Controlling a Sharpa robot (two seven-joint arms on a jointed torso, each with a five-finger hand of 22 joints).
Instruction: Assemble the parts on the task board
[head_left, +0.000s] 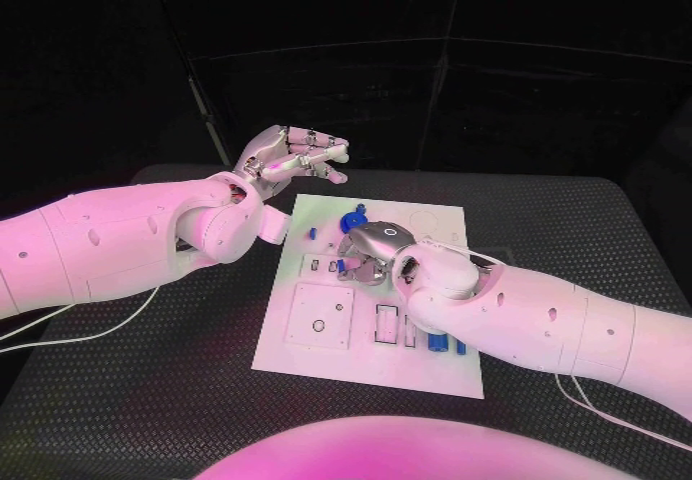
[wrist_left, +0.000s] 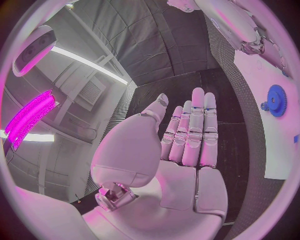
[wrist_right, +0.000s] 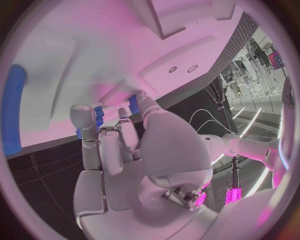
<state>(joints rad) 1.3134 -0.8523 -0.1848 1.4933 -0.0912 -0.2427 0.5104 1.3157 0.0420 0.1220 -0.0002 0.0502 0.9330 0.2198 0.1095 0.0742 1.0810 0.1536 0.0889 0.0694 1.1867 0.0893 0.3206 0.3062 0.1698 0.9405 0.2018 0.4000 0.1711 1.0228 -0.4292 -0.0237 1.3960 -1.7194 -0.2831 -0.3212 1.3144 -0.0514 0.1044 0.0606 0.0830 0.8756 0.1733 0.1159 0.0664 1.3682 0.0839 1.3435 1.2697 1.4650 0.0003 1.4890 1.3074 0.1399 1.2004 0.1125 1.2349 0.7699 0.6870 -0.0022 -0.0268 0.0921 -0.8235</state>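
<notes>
The task board (head_left: 335, 352) was a flat white plate, smooth and shaped like a long box top, and it lay in the middle of the black table (head_left: 130, 400), which had a bumpy, woven look. A raised white square block (head_left: 320, 316) with a small round hole sat near the board's 7 o'clock corner. Next to it, toward 5 o'clock, were some thin slots (head_left: 387, 324) with little blue parts (head_left: 437, 340) lying beside them like short pegs. Near the board's 12 o'clock edge was a round blue gear (head_left: 355, 218) with tiny teeth all around it, and the same blue gear (wrist_left: 275, 100) showed in the left wrist view, on the white plate. The right hand (head_left: 372, 250) was shiny silver and rested low over the middle of the board, with its fingers curled down among small blue pieces (head_left: 335, 265). I could not tell if it was pinching one, because the hand itself covered the spot. In the right wrist view the fingers (wrist_right: 109, 145) bent toward the white board with bits of blue (wrist_right: 99, 116) by their tips. The left hand (head_left: 293, 155) was up off the table past the board's 11 o'clock corner, well apart from the parts. Its fingers (wrist_left: 194, 132) were straight and held nothing. A thin white cable (head_left: 87, 325) lay on the table at 9 o'clock, and another white cable (head_left: 613, 420) lay at 4 o'clock.
</notes>
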